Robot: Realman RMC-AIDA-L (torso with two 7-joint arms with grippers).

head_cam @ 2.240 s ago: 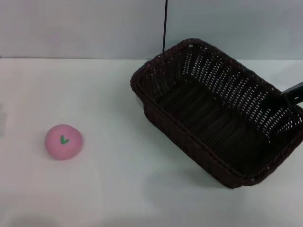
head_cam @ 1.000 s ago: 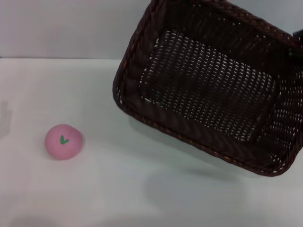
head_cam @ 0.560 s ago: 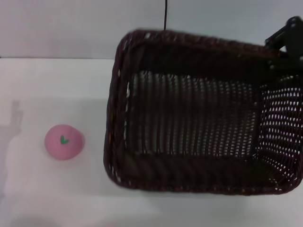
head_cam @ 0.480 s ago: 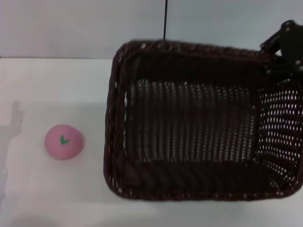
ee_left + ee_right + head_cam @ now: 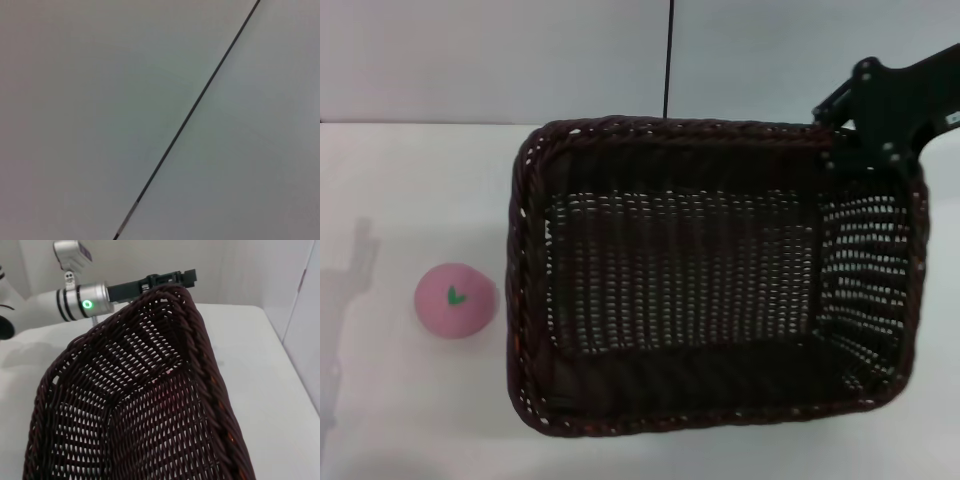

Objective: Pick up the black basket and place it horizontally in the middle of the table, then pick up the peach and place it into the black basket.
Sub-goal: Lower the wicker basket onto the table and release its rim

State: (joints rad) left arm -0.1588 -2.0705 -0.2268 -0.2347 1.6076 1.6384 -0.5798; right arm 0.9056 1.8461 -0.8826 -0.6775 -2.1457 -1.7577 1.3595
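Observation:
The black basket fills the middle and right of the head view, mouth up, long side running left to right. My right gripper is shut on its rim at the far right corner. I cannot tell if the basket's base touches the table. The right wrist view looks along the basket's inside. The pink peach lies on the table just left of the basket, apart from it. My left gripper shows only in the right wrist view, beyond the basket's far rim.
A grey wall with a dark vertical seam stands behind the table. The left wrist view shows only this wall and the seam. The left arm's shadow falls on the table's left edge.
The basket was lifted from the right side, swung round from a slanted lie to lie left to right, and moved left toward the peach. The peach has not moved.

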